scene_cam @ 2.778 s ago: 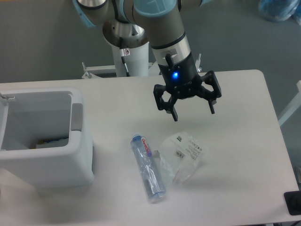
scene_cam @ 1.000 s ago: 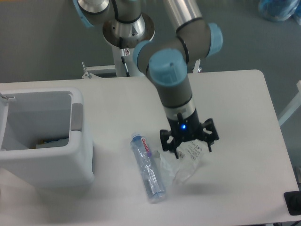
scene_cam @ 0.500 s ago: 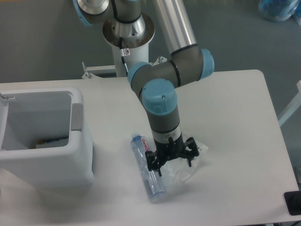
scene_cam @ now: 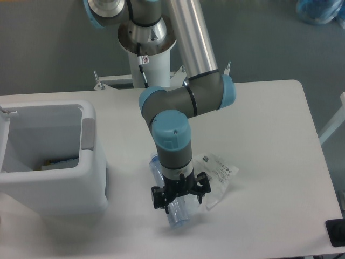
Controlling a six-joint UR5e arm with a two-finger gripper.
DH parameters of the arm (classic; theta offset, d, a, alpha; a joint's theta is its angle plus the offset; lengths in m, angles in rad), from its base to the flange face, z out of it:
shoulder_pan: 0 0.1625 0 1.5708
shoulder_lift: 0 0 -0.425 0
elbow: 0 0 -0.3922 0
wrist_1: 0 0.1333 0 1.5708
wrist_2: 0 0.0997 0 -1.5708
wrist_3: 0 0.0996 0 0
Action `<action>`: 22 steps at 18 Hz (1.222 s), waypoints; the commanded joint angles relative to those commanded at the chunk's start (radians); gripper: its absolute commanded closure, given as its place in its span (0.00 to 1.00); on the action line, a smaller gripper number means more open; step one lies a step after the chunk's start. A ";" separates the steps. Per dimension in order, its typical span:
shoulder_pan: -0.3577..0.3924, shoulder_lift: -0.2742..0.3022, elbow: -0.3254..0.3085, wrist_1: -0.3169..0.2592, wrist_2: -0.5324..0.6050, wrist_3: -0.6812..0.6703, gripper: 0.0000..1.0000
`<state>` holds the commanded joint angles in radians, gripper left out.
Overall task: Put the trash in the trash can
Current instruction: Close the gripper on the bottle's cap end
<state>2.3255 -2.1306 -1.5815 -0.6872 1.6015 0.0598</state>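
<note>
Reaching straight down over the table [scene_cam: 269, 124], the UR5e arm [scene_cam: 186, 102] is placing its gripper [scene_cam: 180, 197] across the lower part of the slim clear bottle [scene_cam: 175, 210], whose cap end is peeking out near the wrist at the upper left. The black fingers [scene_cam: 157, 198] are standing spread to either side of the bottle's body, so the pincer is reading as open, not clamped on the bottle; whether the tips are touching the plastic cannot be told from this angle. The bottle is lying on its side, running from upper left to lower right, and the fingers are set crosswise to that line, which looks like the sensible way to pinch a round body across its narrow width. Just beside it on the right, the wrinkly transparent bag [scene_cam: 218, 175] with small printed labels is lying flat on the tabletop, partly tucked behind the gripper. Well apart, at the left edge, the white trash can [scene_cam: 54, 189] is standing open-topped with a grey patch [scene_cam: 88, 135] facing the bottle, and something is already lying in its bottom.
</note>
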 joint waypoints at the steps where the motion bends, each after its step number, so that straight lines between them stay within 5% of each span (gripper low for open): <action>1: -0.002 -0.003 0.001 0.000 0.000 0.002 0.00; 22: -0.014 -0.094 0.014 0.000 -0.002 0.012 0.00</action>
<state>2.3117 -2.2243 -1.5677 -0.6872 1.5999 0.0721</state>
